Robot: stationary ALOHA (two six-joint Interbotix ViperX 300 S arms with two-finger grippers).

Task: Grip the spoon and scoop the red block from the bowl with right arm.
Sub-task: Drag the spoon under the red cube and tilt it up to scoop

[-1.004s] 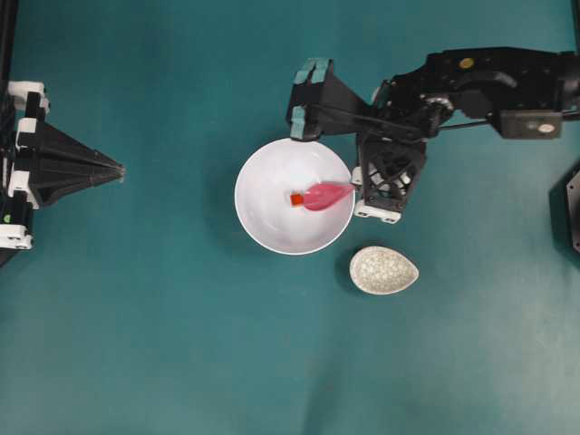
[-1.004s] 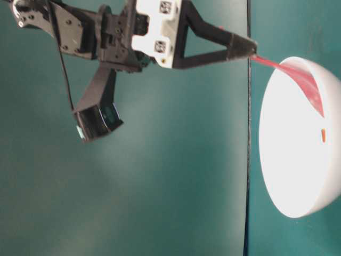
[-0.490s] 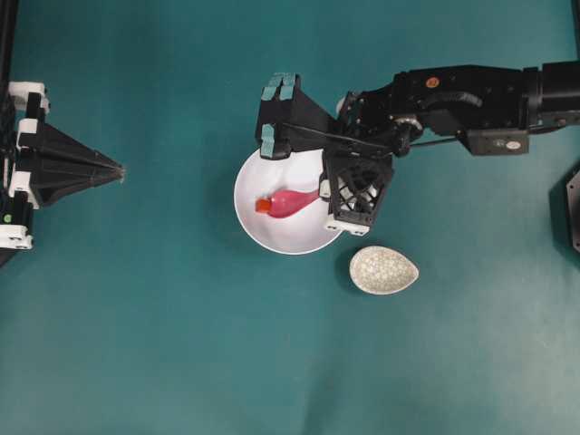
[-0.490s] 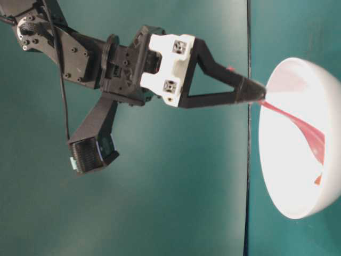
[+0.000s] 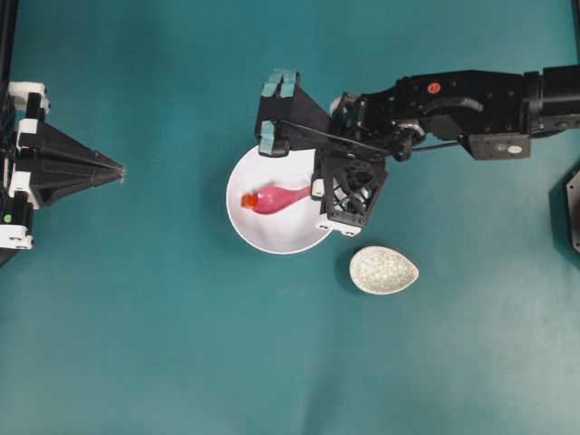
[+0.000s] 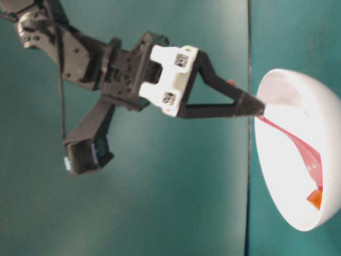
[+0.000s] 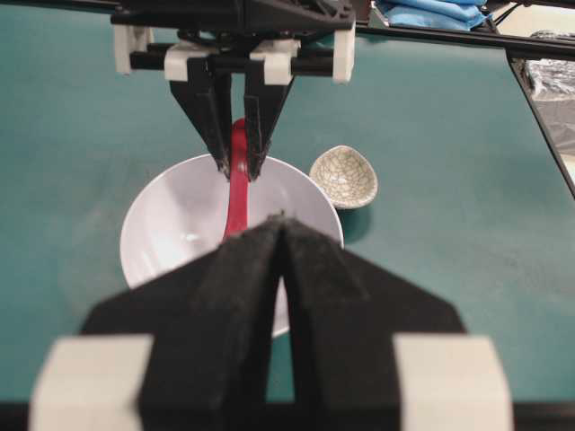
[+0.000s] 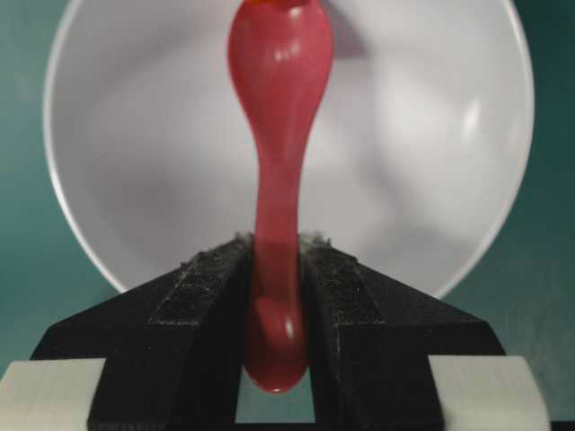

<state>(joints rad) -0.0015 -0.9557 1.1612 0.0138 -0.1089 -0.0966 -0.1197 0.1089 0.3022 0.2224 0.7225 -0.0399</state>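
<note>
The right gripper (image 5: 313, 193), its jaws clamped on the handle of the magenta-pink spoon (image 5: 275, 199), reaches farther across the white bowl (image 5: 272, 237) than a second ago: in the overhead view the spoon's scoop has travelled from the right of the bowl's floor to the left, and the red block (image 5: 247, 200) has gone with it, now sitting at the scoop's tip close to the left wall. The bowl itself has shifted a little to the left on the teal table (image 5: 181, 344), widening its gap from the speckled grey teardrop dish (image 5: 383, 270), which lies where it lay. From table level the handle slants down from the gripper's tips at the rim to the block (image 6: 315, 199) low in the bowl, lower than it showed before. The left gripper (image 5: 116, 169) rests at the table's left edge, unmoved, its jaws pressed together with nothing between them, as the left wrist view confirms. Whether the block lies in the scoop or only against its tip cannot be told: the overhead view is too small, and in the right wrist view the block is a mere orange sliver (image 8: 269, 4) cut off by the top edge. In the left wrist view the left gripper's own fingers (image 7: 234, 305) hide the scoop and the block.
</note>
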